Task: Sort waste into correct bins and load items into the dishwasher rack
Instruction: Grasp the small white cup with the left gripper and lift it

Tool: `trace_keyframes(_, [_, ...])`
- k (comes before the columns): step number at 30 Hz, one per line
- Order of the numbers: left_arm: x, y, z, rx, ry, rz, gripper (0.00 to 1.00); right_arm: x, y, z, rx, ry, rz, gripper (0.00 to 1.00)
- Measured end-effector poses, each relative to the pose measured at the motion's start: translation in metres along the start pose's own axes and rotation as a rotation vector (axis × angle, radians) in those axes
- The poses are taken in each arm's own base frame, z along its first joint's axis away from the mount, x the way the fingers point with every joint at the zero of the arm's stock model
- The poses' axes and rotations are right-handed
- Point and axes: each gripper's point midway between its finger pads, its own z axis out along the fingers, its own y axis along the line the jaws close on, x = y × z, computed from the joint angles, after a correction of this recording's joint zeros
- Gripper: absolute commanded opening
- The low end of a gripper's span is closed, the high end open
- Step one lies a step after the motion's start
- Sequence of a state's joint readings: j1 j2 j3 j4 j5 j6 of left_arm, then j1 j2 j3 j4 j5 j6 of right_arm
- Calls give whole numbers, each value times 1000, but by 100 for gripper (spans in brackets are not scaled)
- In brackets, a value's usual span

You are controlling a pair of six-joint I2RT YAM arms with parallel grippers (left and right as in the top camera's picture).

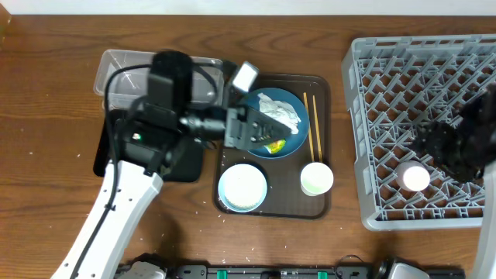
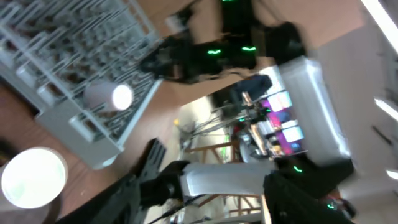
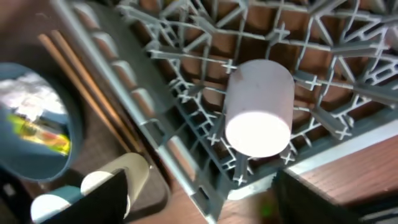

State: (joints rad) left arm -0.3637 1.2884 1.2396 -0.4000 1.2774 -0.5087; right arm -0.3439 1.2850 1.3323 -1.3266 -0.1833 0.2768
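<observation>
Right hand [image 3: 199, 182] is wide with nothing in it. The pink cup [image 3: 258, 106] stands on the rack [image 1: 363, 139] floor, just ahead of my fingertips and apart from them. I'd lift straight up off the lattice before swinging anywhere.

Left hand [image 1: 249, 128] hangs over the plate [image 1: 301, 132], fingers parted, nothing between them that I can make out. Tissue [image 1: 279, 112] is well below it, wrapper [image 1: 276, 146] beside that. I'd take the tissue: straddle its highest crumple, close gently, stay off the rim.

Writing? The wrapper print is too blurred to read.
</observation>
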Motion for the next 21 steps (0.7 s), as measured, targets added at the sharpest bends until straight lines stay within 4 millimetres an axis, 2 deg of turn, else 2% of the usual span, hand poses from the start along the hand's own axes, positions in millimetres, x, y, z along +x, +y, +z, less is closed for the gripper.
trace_keyframes(1, [5,6,4,-37,8,-19,63,1,2,-5,-10,-18,-3,60])
trace_keyframes(2, [13,18,9,-105,19,-45,63,2,3,-9,-18,-31,-4,70])
trace_keyframes(4, [33,46,16,-276,51,-88,63,2,5,-15,-33,-55,-15,79])
trace_keyframes(7, [59,89,21,-561,111,-59,63,-2,11,-21,-66,-91,-26,84])
trace_keyframes(9, [64,111,27,-697,141,1,63,-3,17,-23,-97,-103,-34,86])
trace_keyframes(12, [68,142,48,-819,192,85,63,-1,24,-25,-139,-98,-43,88])
trace_keyframes(16, [86,184,79,-909,293,131,63,2,28,-25,-164,-84,-53,88])
trace_keyframes(21, [107,217,105,-952,376,150,57,7,29,-25,-169,-64,-55,88])
